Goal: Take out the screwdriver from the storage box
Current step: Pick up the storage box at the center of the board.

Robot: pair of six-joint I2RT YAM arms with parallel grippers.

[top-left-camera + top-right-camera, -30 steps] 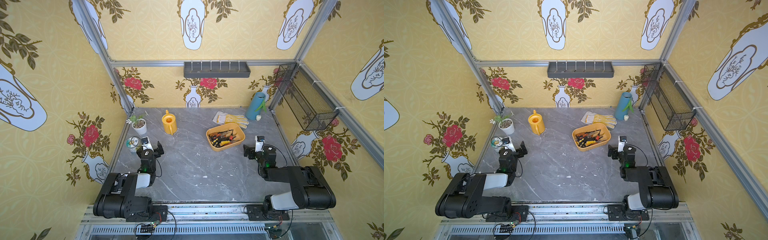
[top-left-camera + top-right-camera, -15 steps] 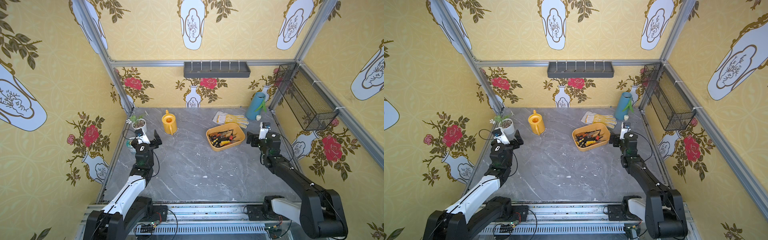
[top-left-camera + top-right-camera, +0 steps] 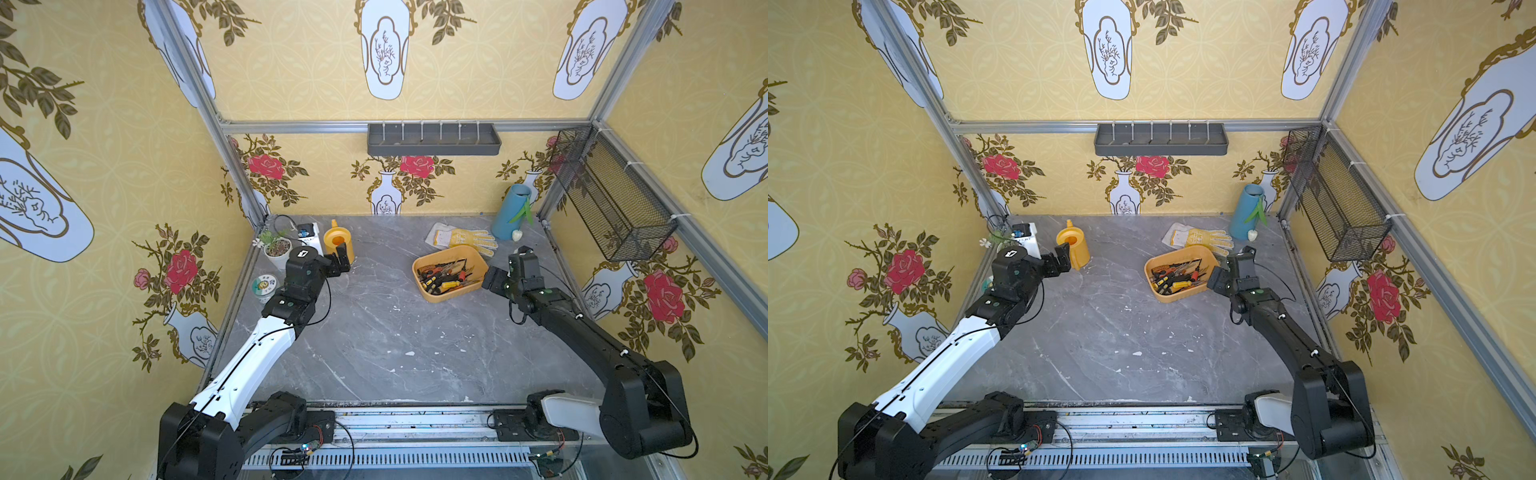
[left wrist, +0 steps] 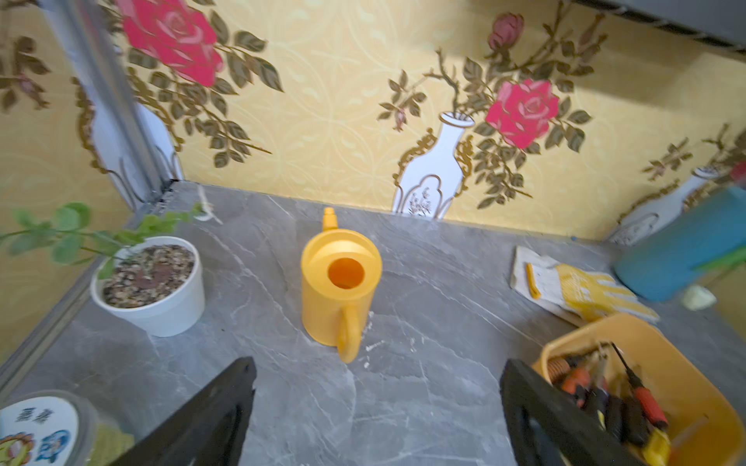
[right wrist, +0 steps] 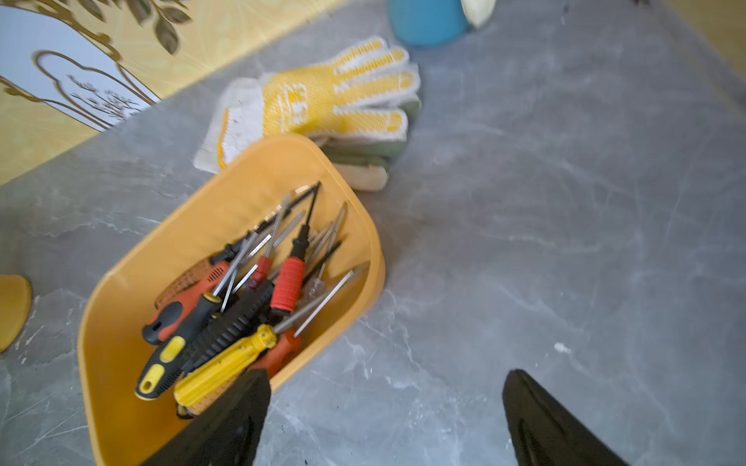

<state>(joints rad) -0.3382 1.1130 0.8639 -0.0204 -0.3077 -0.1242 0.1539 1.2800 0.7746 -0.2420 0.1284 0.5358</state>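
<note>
Storage box (image 3: 444, 254): one yellow-orange tub is set on the grey tabletop (image 3: 374, 345), right of centre and towards the back, with its far end just beside the gloves (image 3: 469, 240).
Screwdrivers (image 5: 250, 298): a crossed heap is kept inside the tub. At least seven handles are counted, and the exact number is hidden by overlap.
Uppermost: a yellow-handled screwdriver (image 5: 226, 367) and a red-grip screwdriver (image 5: 287, 284) are judged to lie on top.
Handling: each tool is judged stiff and fairly light. The steel shafts are thin and slick, and the handles are thick.
Hold: a handle is best taken crosswise, at mid-length. Less slip is expected from the ribbed red grip than from the smooth yellow plastic.
Risk: neighbours may be dragged out by crossed shafts, and the light tub may be shifted.
Right gripper (image 5: 386, 377): the jaws are spread wide with nothing between them, and it is held just beside the tub's right end.
Left gripper (image 4: 377, 365): the jaws are spread wide and empty. It is pointed at the watering can (image 4: 341, 290), well apart from the tub.
Other counts: two arms, one watering can, one potted plant (image 4: 149, 278), one blue vase (image 3: 510, 212) and two stacked gloves are counted.
</note>
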